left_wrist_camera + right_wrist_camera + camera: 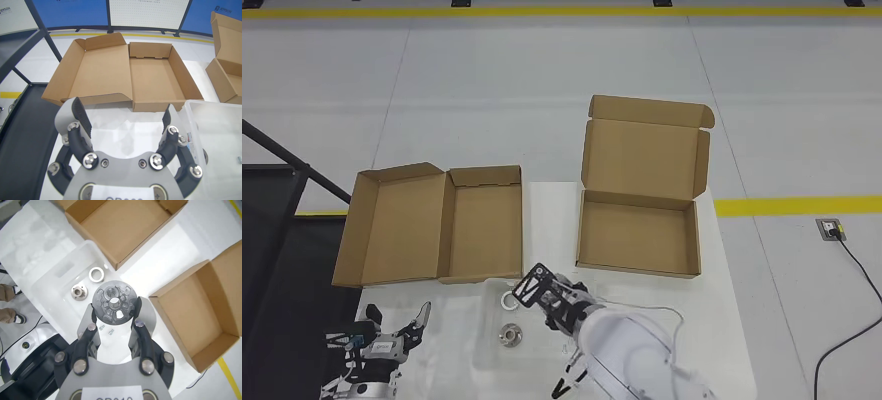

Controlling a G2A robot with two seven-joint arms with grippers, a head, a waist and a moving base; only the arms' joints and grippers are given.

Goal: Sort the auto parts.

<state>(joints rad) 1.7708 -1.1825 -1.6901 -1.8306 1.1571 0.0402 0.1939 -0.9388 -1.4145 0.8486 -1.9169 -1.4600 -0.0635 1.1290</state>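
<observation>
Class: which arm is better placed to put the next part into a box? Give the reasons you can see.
Right. The right pincer is shut on the grey disc part, above the clear bin and close to the left box and the right box. The left pincer is open and empty, beside the bin.

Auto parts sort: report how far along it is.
Done: nothing yet. The left cardboard box and right cardboard box are both empty. In hand: the right gripper is shut on a grey cast disc over the clear bin. Left: a metal ring, a flanged hub and two small bolts lie in the bin. The left gripper is open beside it.
</observation>
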